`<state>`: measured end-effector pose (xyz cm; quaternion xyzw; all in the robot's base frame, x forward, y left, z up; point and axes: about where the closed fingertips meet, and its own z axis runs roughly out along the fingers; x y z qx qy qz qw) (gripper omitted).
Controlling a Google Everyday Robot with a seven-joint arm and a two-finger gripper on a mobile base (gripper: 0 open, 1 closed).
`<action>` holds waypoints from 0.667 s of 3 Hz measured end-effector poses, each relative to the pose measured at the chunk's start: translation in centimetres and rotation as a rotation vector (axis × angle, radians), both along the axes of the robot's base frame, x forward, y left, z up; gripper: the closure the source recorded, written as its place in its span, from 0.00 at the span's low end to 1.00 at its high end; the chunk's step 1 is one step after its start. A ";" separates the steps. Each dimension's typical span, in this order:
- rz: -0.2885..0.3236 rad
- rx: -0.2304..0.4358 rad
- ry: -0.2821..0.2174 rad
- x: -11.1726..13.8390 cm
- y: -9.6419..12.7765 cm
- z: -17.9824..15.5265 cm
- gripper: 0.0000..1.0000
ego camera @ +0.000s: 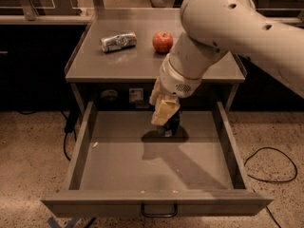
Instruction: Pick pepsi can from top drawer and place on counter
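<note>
The tool (165, 122) is seen at the pepsi can (173, 126), at 12 o'clock in the top drawer (81, 148). Whether the can is held cannot be told. It is not yet placed on the tabletop (142, 61).

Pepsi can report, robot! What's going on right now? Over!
Gripper in top drawer, right at pepsi can. Can mostly hidden behind it, not yet on counter. Apple and crushed silver can on counter's far side, out of the way.

Pepsi can (173, 126) mostly hid. behind gripper (163, 118)
</note>
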<state>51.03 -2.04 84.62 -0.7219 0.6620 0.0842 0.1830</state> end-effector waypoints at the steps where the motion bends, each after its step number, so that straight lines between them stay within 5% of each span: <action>1: -0.005 -0.011 -0.012 0.3 0.1 2.2 1.00; 2: -0.006 -0.020 -0.023 0.8 0.2 4.3 1.00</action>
